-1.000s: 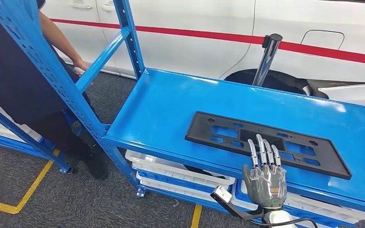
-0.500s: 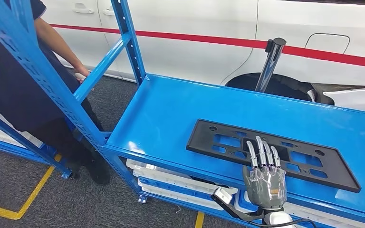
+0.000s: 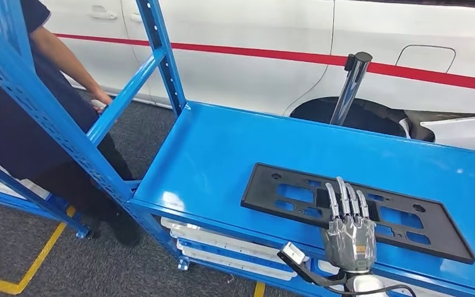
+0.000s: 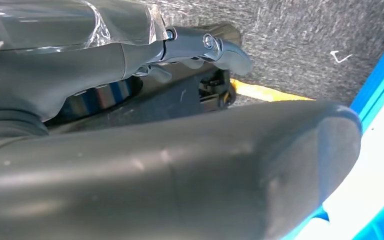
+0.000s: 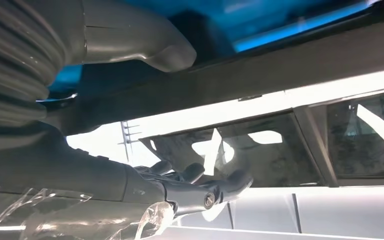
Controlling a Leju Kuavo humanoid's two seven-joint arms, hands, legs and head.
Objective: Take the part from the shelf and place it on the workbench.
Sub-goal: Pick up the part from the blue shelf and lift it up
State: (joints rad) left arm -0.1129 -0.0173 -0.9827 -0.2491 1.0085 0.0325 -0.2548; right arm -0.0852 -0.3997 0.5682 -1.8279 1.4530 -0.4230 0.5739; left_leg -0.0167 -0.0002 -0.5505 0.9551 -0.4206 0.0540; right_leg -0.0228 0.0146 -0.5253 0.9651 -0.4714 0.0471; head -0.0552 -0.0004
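Note:
The part point(image 3: 284, 192) is a flat black rectangular plate with cut-outs, lying on the blue shelf board point(image 3: 222, 142) near its front edge. My right hand point(image 3: 348, 232) comes up from below with its fingers straight and laid across the plate's full width. In the right wrist view the plate's dark edge point(image 5: 280, 75) runs between the thumb point(image 5: 140, 45) and the fingers point(image 5: 200, 190), with nothing gripped. My left hand point(image 4: 130, 65) hangs low over the grey floor, holding nothing.
A person point(image 3: 12, 111) stands at the left behind the rack's blue uprights point(image 3: 154, 49), one hand on a brace. A white car point(image 3: 253, 49) and a chrome post point(image 3: 349, 86) stand behind the shelf. White trays point(image 3: 222, 244) sit on the level below.
The view has shifted slightly. My right hand's fingers now reach farther across the black plate than a second ago. The plate has not moved on the shelf.

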